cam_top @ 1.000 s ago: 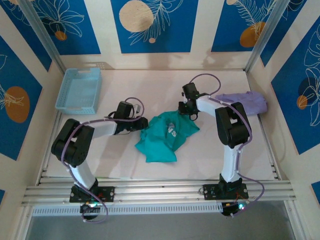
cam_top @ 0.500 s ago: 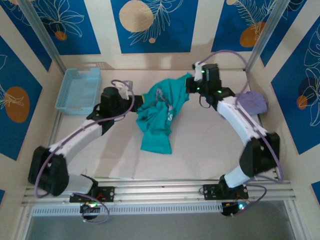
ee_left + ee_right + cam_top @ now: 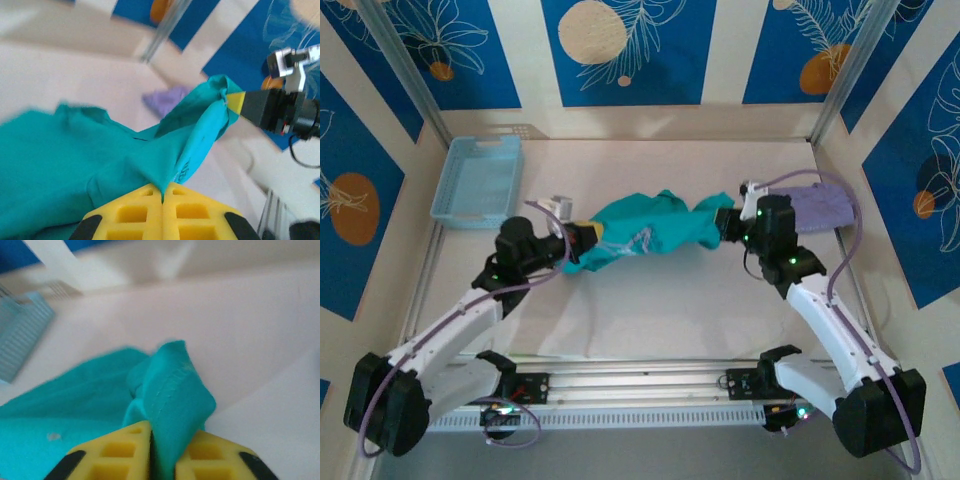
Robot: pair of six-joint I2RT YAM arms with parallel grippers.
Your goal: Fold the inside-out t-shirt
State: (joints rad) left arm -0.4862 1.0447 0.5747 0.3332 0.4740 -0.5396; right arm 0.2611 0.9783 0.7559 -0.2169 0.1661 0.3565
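– Tool by tool, then: what has each one got?

– Left tool point(image 3: 582, 236) is clenched on a pinch of the inside-out t-shirt point(image 3: 645, 228). In its wrist view the yellow pads point(image 3: 125, 215) meet, and a fold of teal cloth rises out of the line between them. The right tool point(image 3: 725, 222) is grasping the opposite end: a thick, stitched fold sits wedged between its pads point(image 3: 115, 450).

– And the shirt itself?

– Strung between the two, across the middle of the tabletop point(image 3: 670, 310), bunched into a twisted band rather than a sheet. From above I cannot tell whether its middle rests on the surface or hangs just over it. A pale lavender garment point(image 3: 820, 205) lies just behind the right tool. A blue basket point(image 3: 478, 180) sits at the far left, well apart from everything.

– So which step is this?

– Spreading out, I'd say, ahead of any fold. No sleeve, collar or hem lies flat, and the cloth is roped up, so nothing here counts as a first fold.

– What does the next move call for?

– Getting the shirt open and flat. My guess is that both grips must hold while the band is untwisted and laid down, and then each tool should re-grip at a proper corner or shoulder. The right one has a fat bundle, which could slip or drag extra layers along. It also wants to stay off the lavender piece beside it.
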